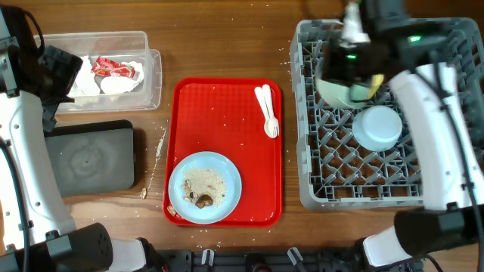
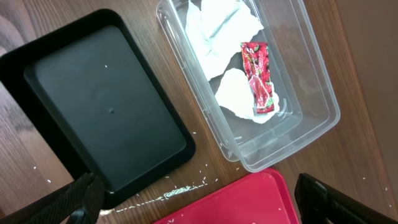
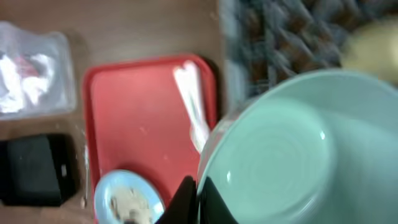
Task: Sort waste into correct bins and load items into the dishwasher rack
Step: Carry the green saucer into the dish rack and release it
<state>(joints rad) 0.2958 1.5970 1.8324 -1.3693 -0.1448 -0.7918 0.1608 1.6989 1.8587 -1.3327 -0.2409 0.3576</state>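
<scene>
The pale green bowl (image 1: 340,91) hangs over the far-left corner of the dishwasher rack (image 1: 306,113), its edge close to the rack's left wall. The right gripper (image 3: 198,200) is clamped on its rim. The wrist view is blurred, and whether the bowl touches the pegs cannot be told. It is smooth and deep, with a faint ring in its well.

In the rack, just right of the green bowl, a yellow-green cup (image 1: 376,83) shows partly under the arm, and a light blue bowl (image 1: 378,127) sits upside down near the middle. The near half of the rack holds only bare pegs.

Left of the rack lies a red tray (image 1: 219,106) with white spoons (image 1: 267,109) at its far-right corner, and a light blue plate (image 1: 204,187) bearing brown food scraps (image 1: 203,198) at its near edge.

Further left, the clear tub (image 2: 323,106) holds crumpled napkins (image 2: 217,31) and a red-and-white wrapper (image 2: 258,78). The black tray (image 2: 106,106) lies just beside it. The left gripper (image 2: 199,208) hovers above the left end of the tub, its fingers (image 2: 74,199) spread wide and holding nothing.
</scene>
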